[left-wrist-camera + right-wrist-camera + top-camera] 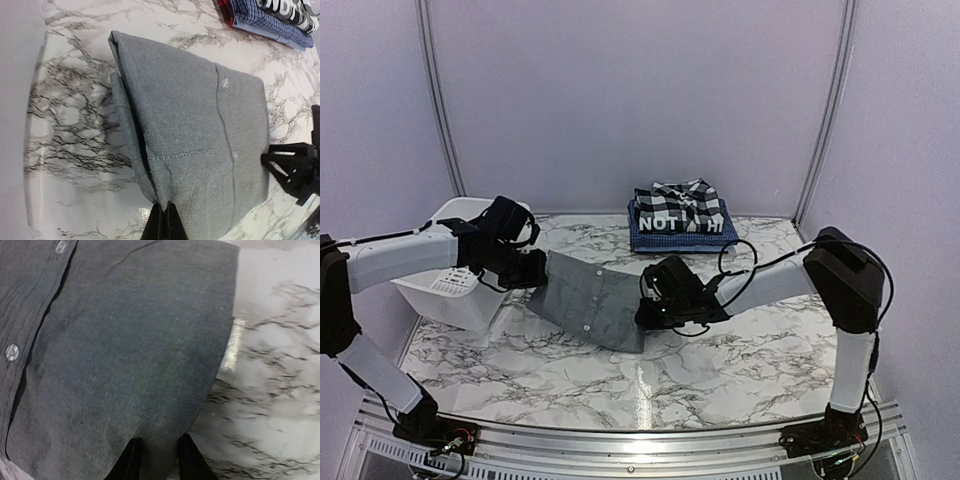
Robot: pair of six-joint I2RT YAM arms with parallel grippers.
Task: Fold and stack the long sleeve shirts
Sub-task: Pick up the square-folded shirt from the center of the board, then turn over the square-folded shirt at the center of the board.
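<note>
A plain grey button-up shirt (590, 300) hangs folded and stretched between both grippers, sagging toward the marble table. My left gripper (542, 270) is shut on its left edge, with the cloth pinched between the fingertips (165, 206). My right gripper (643, 316) grips its right edge, and grey cloth fills the gap between its fingers (160, 440). The shirt's button placket (12, 352) faces up. At the back centre lies a folded stack: a black-and-white plaid shirt (685, 197) on a white-lettered black one (665, 222) on a blue checked one (680, 241).
A white plastic tub (450, 285) stands at the table's left edge, just under my left arm. The right arm's cable (740, 262) loops above the table near the stack. Bare marble (720, 370) lies in front of the shirt.
</note>
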